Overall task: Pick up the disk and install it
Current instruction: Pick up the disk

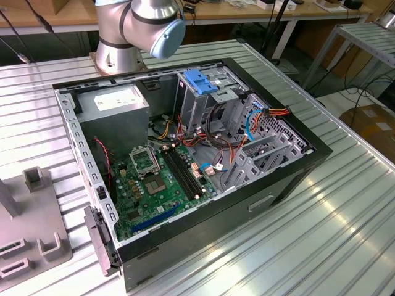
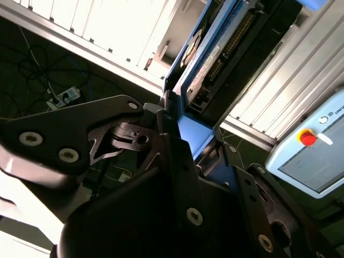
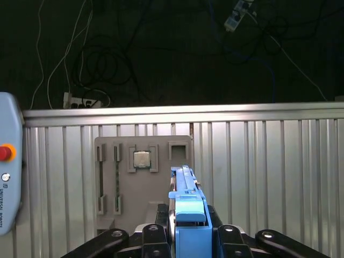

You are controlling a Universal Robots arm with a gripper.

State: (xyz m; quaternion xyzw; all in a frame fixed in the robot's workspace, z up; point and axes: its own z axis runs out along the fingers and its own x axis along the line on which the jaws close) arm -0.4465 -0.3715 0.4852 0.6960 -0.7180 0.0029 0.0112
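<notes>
In both wrist views my gripper point(image 3: 189, 239) point(image 2: 196, 138) is shut on the disk point(image 3: 187, 204) point(image 2: 215, 54), a flat drive held edge-on with blue plastic rails along its sides. The black fingers point(image 3: 152, 236) press on either side of its lower end. In the first wrist view the disk hangs over the slatted metal table point(image 3: 269, 177), just in front of a grey parts holder point(image 3: 107, 156). In the exterior view the open computer case point(image 1: 185, 154) lies on its side with the drive cage point(image 1: 200, 83) and its blue top near the arm's base point(image 1: 133, 31).
The grey parts holder carries a processor chip point(image 3: 142, 159) and has several slots. A teach pendant with a red button point(image 3: 4, 153) point(image 2: 307, 138) lies at the table's side. Cables and a power strip point(image 3: 80, 101) lie on the dark floor beyond the table edge. The power supply box point(image 1: 114, 105) fills a case corner.
</notes>
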